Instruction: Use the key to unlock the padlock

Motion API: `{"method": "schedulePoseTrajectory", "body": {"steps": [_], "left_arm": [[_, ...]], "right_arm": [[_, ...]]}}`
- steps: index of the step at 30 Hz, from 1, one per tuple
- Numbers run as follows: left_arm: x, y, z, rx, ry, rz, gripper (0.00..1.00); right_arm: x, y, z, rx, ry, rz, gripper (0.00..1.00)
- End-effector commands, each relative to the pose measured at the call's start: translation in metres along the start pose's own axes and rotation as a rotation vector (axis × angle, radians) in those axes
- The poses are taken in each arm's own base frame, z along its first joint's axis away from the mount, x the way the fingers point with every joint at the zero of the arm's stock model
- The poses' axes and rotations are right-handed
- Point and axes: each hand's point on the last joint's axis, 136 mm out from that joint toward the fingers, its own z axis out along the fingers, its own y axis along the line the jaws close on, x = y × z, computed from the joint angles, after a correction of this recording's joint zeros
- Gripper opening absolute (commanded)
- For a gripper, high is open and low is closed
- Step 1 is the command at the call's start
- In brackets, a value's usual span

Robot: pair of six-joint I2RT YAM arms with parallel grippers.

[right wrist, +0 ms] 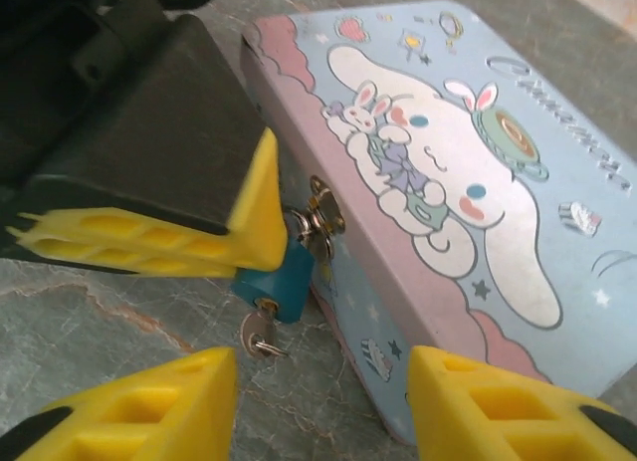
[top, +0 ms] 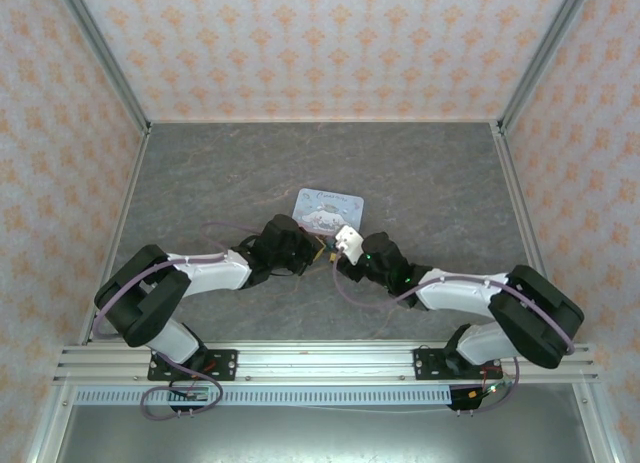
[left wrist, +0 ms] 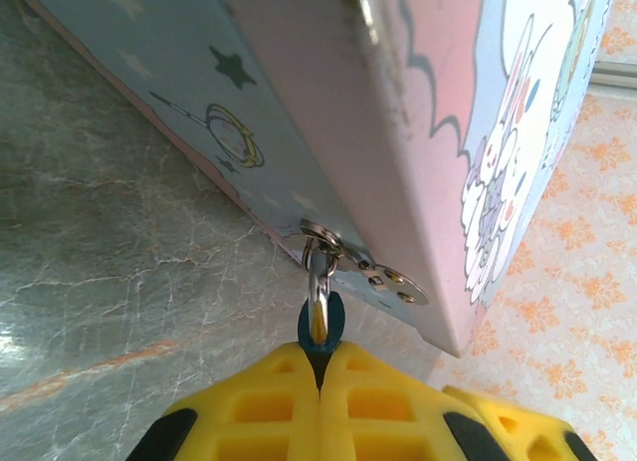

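The small blue padlock (right wrist: 274, 287) hangs by its thin metal shackle (left wrist: 318, 277) from the hasp (left wrist: 383, 274) on the front of the pastel cartoon tin (right wrist: 448, 182). My left gripper (left wrist: 320, 356) is shut on the padlock body (left wrist: 321, 327), and its yellow fingers (right wrist: 179, 237) clamp the padlock from the left in the right wrist view. The little silver key (right wrist: 257, 332) sticks out of the padlock's underside, just above the table. My right gripper (right wrist: 318, 406) is open a short way from the key, touching nothing. From above, both grippers (top: 318, 253) (top: 342, 255) meet at the tin's near edge.
The tin (top: 332, 211) lies flat in the middle of the grey marbled table (top: 420, 173). Patterned walls (top: 320, 43) enclose the back and both sides. Open tabletop lies all around the tin.
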Motion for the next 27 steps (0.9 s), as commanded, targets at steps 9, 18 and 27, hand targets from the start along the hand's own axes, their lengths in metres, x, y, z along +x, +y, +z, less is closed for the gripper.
{"method": "schedulePoseTrajectory", "body": {"steps": [9,18,27], "left_arm": [[0.0,-0.026,-0.006,0.052,0.002,0.005,0.0],[0.0,-0.026,-0.005,0.055,0.004,0.004,0.0],[0.001,-0.026,-0.006,0.055,0.005,0.004,0.0]], "right_arm": [[0.0,0.003,0.004,0.151,-0.002,-0.322,0.51],[0.001,0.005,0.01,0.154,0.012,-0.337,0.47],[-0.003,0.014,0.017,0.15,-0.002,-0.327,0.43]]}}
